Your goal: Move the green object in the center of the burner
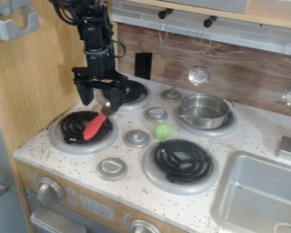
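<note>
The small round green object (163, 130) lies on the speckled white stovetop, just behind the front right burner (183, 161) and to the right of two silver knobs. It is off the burners. My gripper (100, 102) hangs over the left side of the stove, between the back left burner (128, 93) and the front left burner (82, 129). Its two fingers are spread apart with nothing held between them. The right one is close to the metal end of a red-handled utensil (95, 127); I cannot tell whether they touch.
A metal pot (203, 111) stands on the back right burner. Silver knobs (136, 138) rise between the left and right burners. A sink (260, 193) is at the lower right, a wooden wall (38, 68) at the left. Ladles (199, 75) hang along the back wall.
</note>
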### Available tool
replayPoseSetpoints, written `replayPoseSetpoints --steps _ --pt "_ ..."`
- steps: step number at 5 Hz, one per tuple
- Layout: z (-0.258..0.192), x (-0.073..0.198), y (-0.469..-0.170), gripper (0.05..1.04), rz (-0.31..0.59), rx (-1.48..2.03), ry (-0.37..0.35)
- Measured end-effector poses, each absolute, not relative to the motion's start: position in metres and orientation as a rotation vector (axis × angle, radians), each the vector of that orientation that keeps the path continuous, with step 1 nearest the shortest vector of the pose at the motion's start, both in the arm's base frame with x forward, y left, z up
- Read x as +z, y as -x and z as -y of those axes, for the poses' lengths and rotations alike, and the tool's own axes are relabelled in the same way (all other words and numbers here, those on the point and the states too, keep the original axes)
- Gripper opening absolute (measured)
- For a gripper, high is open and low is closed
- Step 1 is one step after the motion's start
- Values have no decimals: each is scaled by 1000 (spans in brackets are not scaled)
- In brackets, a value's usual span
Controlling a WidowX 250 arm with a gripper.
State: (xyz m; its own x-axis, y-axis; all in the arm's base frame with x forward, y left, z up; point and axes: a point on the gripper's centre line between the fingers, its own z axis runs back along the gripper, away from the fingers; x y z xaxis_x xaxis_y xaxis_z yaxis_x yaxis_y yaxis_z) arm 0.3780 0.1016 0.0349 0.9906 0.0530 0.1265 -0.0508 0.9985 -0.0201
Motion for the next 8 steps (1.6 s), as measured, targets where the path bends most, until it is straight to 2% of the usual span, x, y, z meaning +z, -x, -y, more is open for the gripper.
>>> replayPoseSetpoints --steps 1,3,5,6,8 --pt "-100 19 -372 999 85 54 29" --pt "-94 14 -372 999 69 25 26" --pt "-51 15 -399 999 91 -144 24" --pt "-21 12 -420 999 112 -232 52" --pt "-1 -13 -440 999 87 -247 99"
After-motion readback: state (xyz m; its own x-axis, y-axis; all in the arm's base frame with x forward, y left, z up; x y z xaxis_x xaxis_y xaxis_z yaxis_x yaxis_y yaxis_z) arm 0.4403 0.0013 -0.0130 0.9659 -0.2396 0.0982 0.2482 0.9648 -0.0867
